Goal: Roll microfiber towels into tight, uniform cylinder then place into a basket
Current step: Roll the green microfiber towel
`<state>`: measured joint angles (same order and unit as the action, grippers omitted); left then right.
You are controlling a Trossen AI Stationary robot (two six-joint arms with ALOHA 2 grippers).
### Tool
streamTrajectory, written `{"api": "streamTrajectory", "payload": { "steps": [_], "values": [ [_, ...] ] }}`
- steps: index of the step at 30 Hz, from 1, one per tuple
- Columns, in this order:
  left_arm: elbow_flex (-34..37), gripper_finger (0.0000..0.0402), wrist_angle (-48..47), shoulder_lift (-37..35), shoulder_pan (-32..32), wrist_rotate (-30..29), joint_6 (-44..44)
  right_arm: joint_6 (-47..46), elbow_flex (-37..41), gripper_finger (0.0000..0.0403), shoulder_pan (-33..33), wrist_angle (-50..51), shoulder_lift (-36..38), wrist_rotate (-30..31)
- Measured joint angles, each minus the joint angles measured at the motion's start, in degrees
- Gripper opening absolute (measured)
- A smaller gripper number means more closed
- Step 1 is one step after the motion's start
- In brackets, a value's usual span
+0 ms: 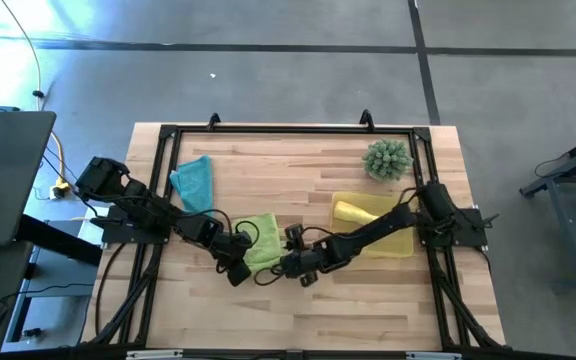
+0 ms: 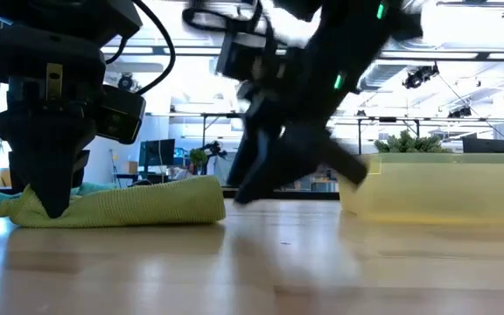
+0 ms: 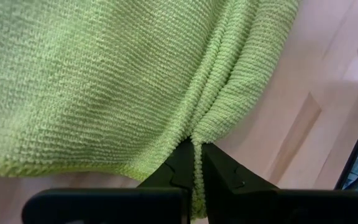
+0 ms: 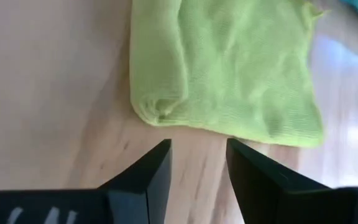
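Meanwhile, teal towel (image 1: 194, 181) waits far left on worktop (image 1: 298, 315); left pincer (image 3: 196, 163) clamped on lime towel (image 1: 259, 244) edge, likely anchoring it for rolling; right pincer (image 4: 197, 163), fingers apart, reaches low beside rolled end; yellow towel (image 1: 353, 211) already in basket (image 1: 400, 244)
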<state>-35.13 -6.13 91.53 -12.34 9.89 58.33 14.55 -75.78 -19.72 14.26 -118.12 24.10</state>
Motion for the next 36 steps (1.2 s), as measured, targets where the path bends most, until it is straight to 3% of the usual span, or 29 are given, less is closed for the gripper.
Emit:
{"api": "streamTrajectory", "payload": {
  "steps": [4,9,21,36],
  "values": [
    [0.0,0.0008,0.0,0.0,0.0,0.0,0.0,-6.3,-1.3,0.0143,-1.1,3.6,2.4,-1.1],
    [0.0,0.0008,0.1,0.0,0.0,0.0,0.0,-6.8,-1.4,0.0143,-2.2,-6.2,1.1,-8.5],
    [0.1,0.0008,1.4,0.2,0.0,-0.3,0.0,-0.5,-1.2,0.0142,-1.6,-10.3,-3.0,-5.3],
    [0.0,0.0008,1.5,0.2,0.0,-0.1,0.0,2.2,-1.2,0.0143,0.8,-10.2,-4.5,-6.7]
  ]
}}
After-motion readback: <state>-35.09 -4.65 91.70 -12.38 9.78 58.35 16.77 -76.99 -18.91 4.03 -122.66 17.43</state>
